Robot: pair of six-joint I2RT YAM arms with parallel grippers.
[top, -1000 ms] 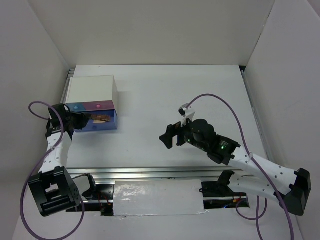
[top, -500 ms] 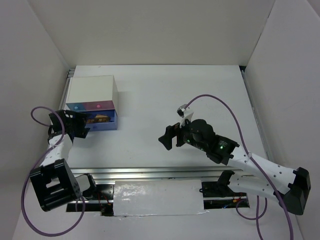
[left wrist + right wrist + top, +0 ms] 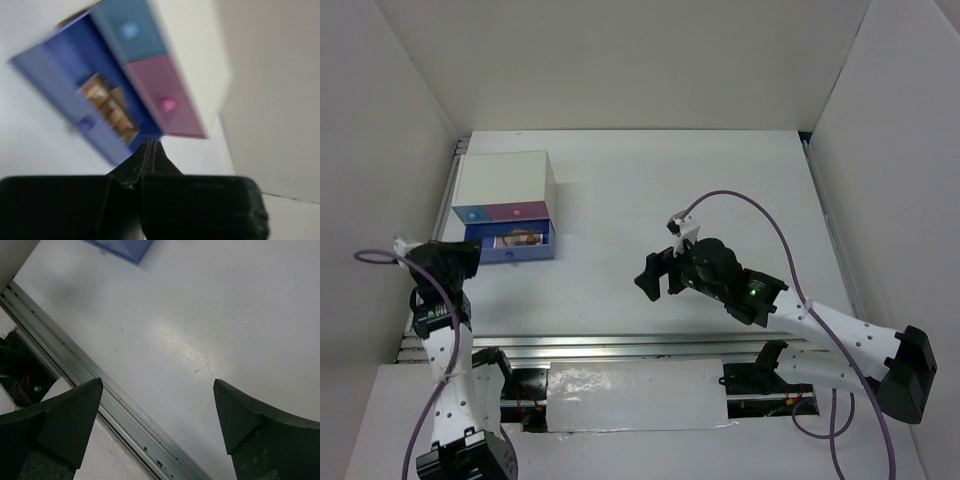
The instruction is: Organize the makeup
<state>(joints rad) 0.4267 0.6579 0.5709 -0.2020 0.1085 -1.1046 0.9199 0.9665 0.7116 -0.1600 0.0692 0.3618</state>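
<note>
Smooth, faintly glossy white table (image 3: pixel 200 330), bare metal rail (image 3: pixel 125 422), matt black left pincer (image 3: pixel 151 144)

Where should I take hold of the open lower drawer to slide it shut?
Probably its front panel, around the small knob, coming from the near side: it stands pulled out of the white box toward the arms, makeup lying inside.
</note>
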